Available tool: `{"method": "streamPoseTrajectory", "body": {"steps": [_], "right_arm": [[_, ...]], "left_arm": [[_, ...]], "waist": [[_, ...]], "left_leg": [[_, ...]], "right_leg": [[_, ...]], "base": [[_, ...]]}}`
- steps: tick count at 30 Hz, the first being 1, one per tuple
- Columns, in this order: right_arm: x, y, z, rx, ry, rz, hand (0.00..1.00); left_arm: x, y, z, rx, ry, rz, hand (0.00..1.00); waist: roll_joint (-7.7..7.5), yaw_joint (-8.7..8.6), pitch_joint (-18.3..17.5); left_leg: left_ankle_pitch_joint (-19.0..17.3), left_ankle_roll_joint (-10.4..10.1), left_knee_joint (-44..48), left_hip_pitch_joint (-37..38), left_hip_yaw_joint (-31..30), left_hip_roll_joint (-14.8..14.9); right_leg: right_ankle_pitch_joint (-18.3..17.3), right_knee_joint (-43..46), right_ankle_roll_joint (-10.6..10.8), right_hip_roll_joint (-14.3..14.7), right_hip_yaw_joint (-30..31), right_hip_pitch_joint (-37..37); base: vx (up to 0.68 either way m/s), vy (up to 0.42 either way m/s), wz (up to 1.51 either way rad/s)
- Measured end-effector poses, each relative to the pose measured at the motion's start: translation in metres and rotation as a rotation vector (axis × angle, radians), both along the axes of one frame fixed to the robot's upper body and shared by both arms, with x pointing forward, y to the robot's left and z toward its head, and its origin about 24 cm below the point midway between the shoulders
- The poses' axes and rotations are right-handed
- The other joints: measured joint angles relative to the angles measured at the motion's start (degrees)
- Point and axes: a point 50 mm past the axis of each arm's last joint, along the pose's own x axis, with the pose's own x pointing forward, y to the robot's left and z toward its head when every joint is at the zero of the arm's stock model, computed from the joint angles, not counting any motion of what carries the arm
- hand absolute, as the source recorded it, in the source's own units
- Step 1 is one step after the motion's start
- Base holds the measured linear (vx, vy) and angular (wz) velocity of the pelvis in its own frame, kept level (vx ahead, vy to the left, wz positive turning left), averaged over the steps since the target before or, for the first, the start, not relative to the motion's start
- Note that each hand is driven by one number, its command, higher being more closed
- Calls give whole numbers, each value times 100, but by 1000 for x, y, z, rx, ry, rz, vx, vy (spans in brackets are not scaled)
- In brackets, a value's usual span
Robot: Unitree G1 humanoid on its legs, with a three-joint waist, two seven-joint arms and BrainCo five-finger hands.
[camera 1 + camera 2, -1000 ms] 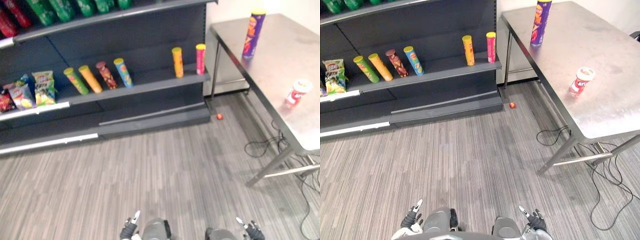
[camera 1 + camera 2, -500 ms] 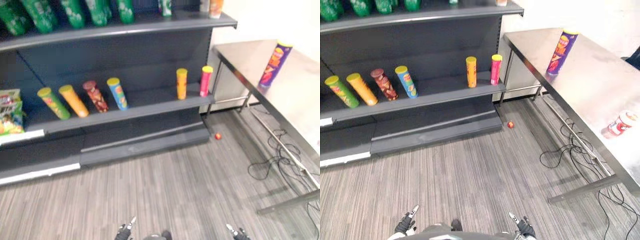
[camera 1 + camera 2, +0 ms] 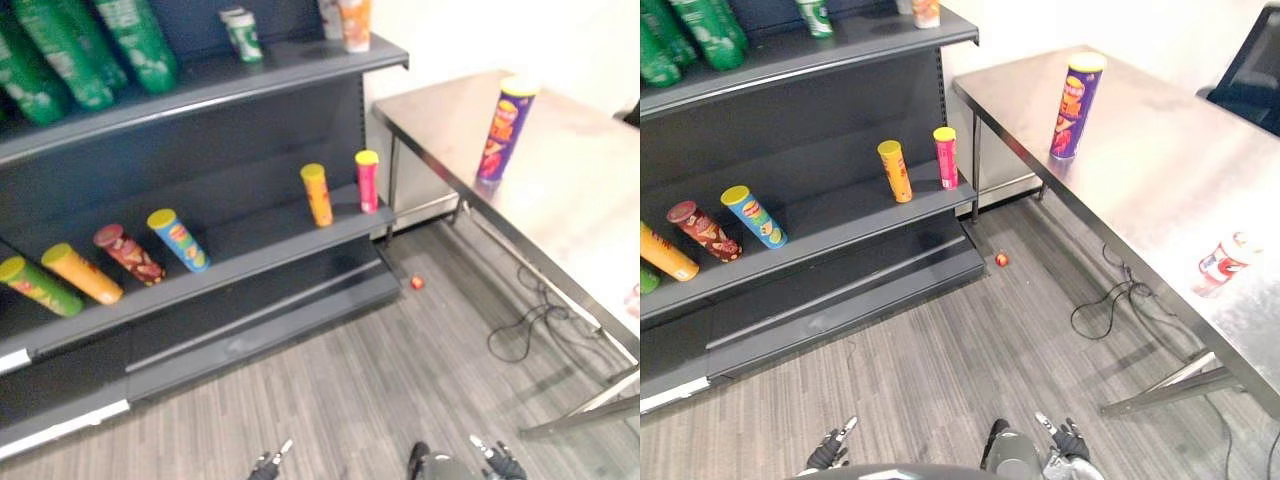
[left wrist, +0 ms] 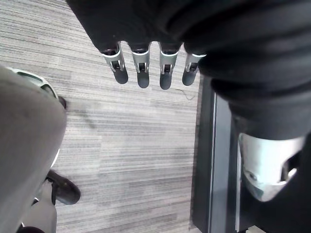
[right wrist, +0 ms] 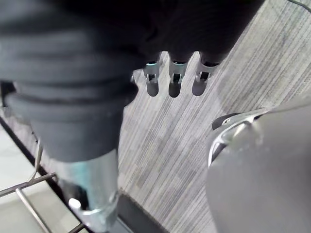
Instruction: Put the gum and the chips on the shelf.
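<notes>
Purple chips [image 3: 1077,105] far from right hand [image 3: 1067,441]

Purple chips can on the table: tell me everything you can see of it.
The purple chips can is a tall, slim cylinder with a yellow lid and a glossy purple wrap printed in orange and red. It stands upright and closed on the steel table, near the table end closest to the shelf. Only the tabletop touches it, and no hand is near it.
</notes>
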Motion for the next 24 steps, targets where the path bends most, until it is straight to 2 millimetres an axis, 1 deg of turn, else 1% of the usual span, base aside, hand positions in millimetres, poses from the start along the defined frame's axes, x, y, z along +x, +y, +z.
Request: {"method": "streamPoseTrajectory", "body": {"steps": [2,5,7,9,10,11,12,13,14,15,16,17,18,19,20,21,22,23,24], "right_arm": [[0,1,0,2,5,15,0],[1,2,0,1,4,24,0],[0,2,0,5,4,14,0],[-1,3,-1,11,5,4,0],[-1,4,-1,14,6,4,0],[-3,7,-2,24,10,-2,0],[-5,10,-4,39,15,-17,0],[-7,12,-5,45,19,-20,0],[-8,11,-5,46,20,-29,0],[-13,9,-5,41,26,-42,0],[-16,7,-5,35,33,-46,0],[-18,5,-5,33,38,-59,0],[-18,3,-4,30,36,-71,0],[-18,-1,-4,23,34,-95,0],[-24,-6,-4,21,39,-139,0],[-31,-8,-4,21,53,-171,0],[-33,-8,-4,22,55,-177,0],[-34,-8,-5,23,56,-182,0],[-34,-8,-5,28,49,-204,0]], "left_arm": [[1,0,0,0,-3,2,0],[3,1,1,3,-7,-4,0],[4,1,1,8,-7,-13,0],[5,1,1,16,-8,-35,0],[6,3,1,21,-10,-35,0],[7,7,2,32,-12,-36,0],[10,11,3,45,-22,-34,0],[11,13,4,52,-29,-24,0],[12,13,5,53,-33,-17,0],[9,13,4,44,-29,23,0],[7,11,3,38,-26,43,0],[3,11,3,40,-25,72,0],[3,12,3,35,-26,98,0],[2,12,3,25,-27,140,0],[1,11,3,20,-27,156,0],[1,11,3,23,-37,162,0],[1,12,3,26,-39,167,0],[1,13,4,27,-40,171,0],[1,12,4,29,-40,170,0]], "waist": [[-29,1,8],[-83,1,6],[-91,-4,10],[-134,-18,-8],[-146,-16,-17],[-245,-29,-39],[-329,-36,-50],[-340,-44,-25],[-299,-41,-20],[-203,-27,-31],[-210,-15,-30],[-176,23,-68],[-147,20,-68],[-136,-2,-56],[-159,19,-46],[-169,52,-49],[-172,54,-49],[-175,55,-50],[-180,51,-55]], "left_leg": [[117,-66,67,9,6,83],[187,-90,138,5,10,118],[205,-102,185,-6,17,118],[232,-144,300,-24,57,93],[232,-145,444,-69,69,87],[231,-146,839,-237,105,96],[227,-152,1650,-559,195,234],[263,-206,2707,-921,219,517],[363,-255,3249,-1076,190,702],[854,-123,4225,-1314,41,998],[1203,-90,4537,-1425,-73,1042],[1543,-145,5123,-1748,-307,1075],[1248,-150,5286,-1861,-354,1027],[595,-38,5450,-2122,-425,891],[234,6,5222,-2254,-432,764],[37,48,4707,-2308,-472,740],[-13,37,4358,-2321,-524,747],[-39,21,3714,-2318,-707,733],[11,-20,2429,-2223,-1138,686]], "right_leg": [[-1,-206,1,116,-2,132],[-23,-322,-17,169,35,180],[-83,-335,3,168,61,154],[-322,-149,-27,84,64,62],[-387,-69,-29,28,43,45],[-439,4,-29,-22,44,12],[-464,8,-36,-47,120,21],[-480,-22,-62,29,211,95],[-492,-27,-85,106,279,151],[-546,-23,-173,387,602,315],[-557,-24,-190,485,820,373],[-568,-64,-214,608,1320,425],[-565,-66,-219,666,1574,446],[-538,-93,-258,704,2010,495],[-504,-192,-230,699,2414,659],[-503,-298,-196,685,2763,810],[-529,-355,-143,686,2951,889],[-543,-425,-103,672,3206,964],[-589,-453,-30,650,3550,984]], "base": [[152,-130,-7],[68,-47,-10],[27,-5,-9],[25,2,-11],[47,-21,-18],[65,-87,-28],[97,-123,-51],[90,-113,-66],[157,-69,-120],[163,-37,-126],[236,22,-182],[191,85,-151],[249,138,-190],[257,127,-181],[301,130,-210],[234,114,-172],[231,165,-150],[277,294,-159],[287,330,-151]]}}
